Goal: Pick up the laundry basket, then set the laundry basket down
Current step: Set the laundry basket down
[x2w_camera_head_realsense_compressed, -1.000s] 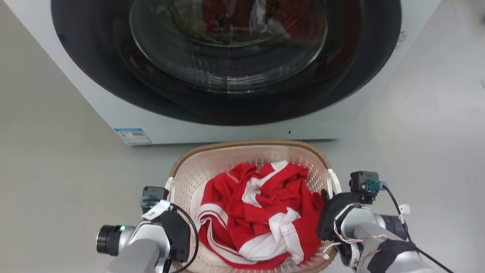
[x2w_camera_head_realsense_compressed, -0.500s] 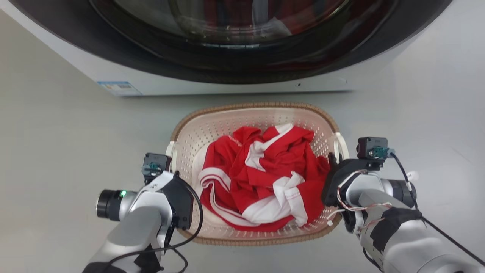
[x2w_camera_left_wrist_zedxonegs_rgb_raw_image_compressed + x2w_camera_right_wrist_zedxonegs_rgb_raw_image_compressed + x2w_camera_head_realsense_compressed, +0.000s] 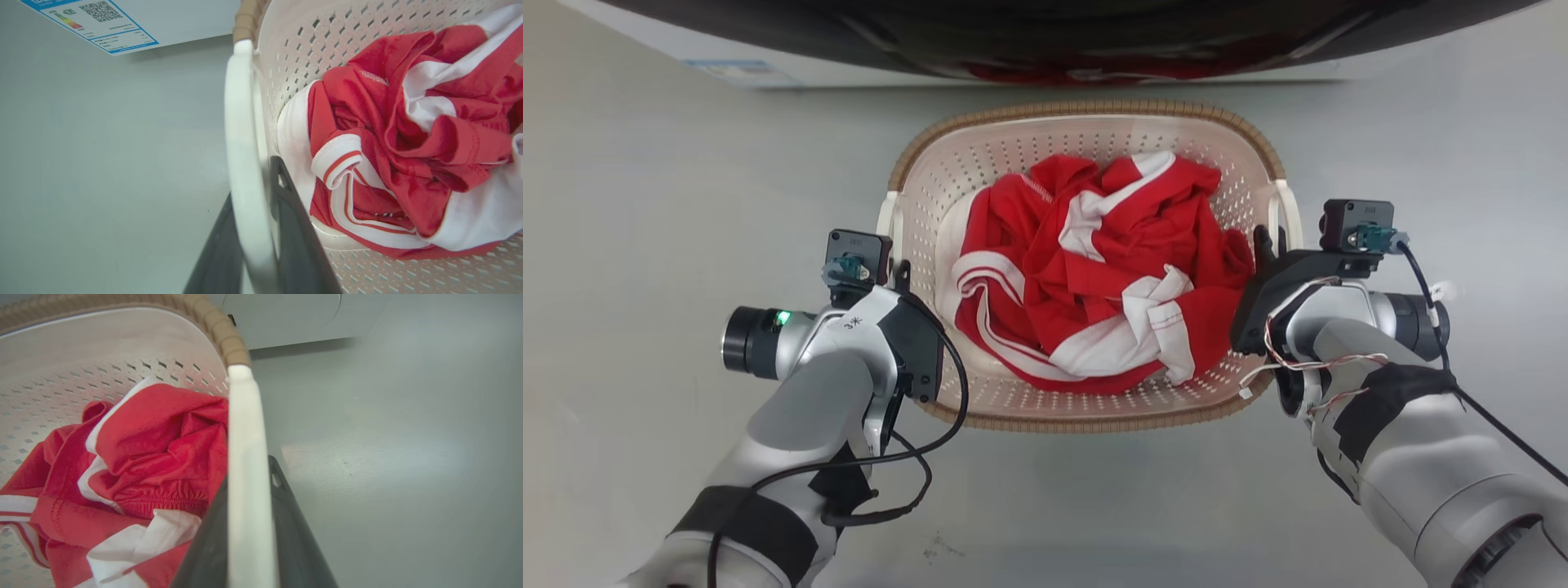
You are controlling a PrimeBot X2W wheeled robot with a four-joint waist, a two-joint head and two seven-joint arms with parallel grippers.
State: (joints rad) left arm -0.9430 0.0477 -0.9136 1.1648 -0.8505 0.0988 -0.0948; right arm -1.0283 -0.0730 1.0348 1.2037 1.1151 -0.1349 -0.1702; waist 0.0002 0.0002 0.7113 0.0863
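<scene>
The laundry basket [image 3: 1086, 108], cream and perforated with a brown woven-look rim, lies in the middle of the head view with red and white clothes [image 3: 1094, 269] heaped inside. My left gripper [image 3: 900, 273] is shut on its left white handle [image 3: 888, 224]. The left wrist view shows that handle [image 3: 245, 155] pinched between my left gripper's [image 3: 251, 179] dark fingers [image 3: 294, 228]. My right gripper [image 3: 1267, 241] is shut on the right white handle [image 3: 1290, 214], seen close as the handle [image 3: 245, 437] inside my right gripper [image 3: 247, 473]. I cannot tell whether the basket touches the floor.
The washing machine [image 3: 809, 77] stands just beyond the basket, its dark door at the top edge and its blue-edged label [image 3: 90, 20] at the lower left corner. Pale grey floor [image 3: 645, 204] stretches to both sides and in front of the basket.
The head camera has moved: the washing machine has slid to the top edge and the basket sits higher and larger in view. Both grippers keep their hold on the handles.
</scene>
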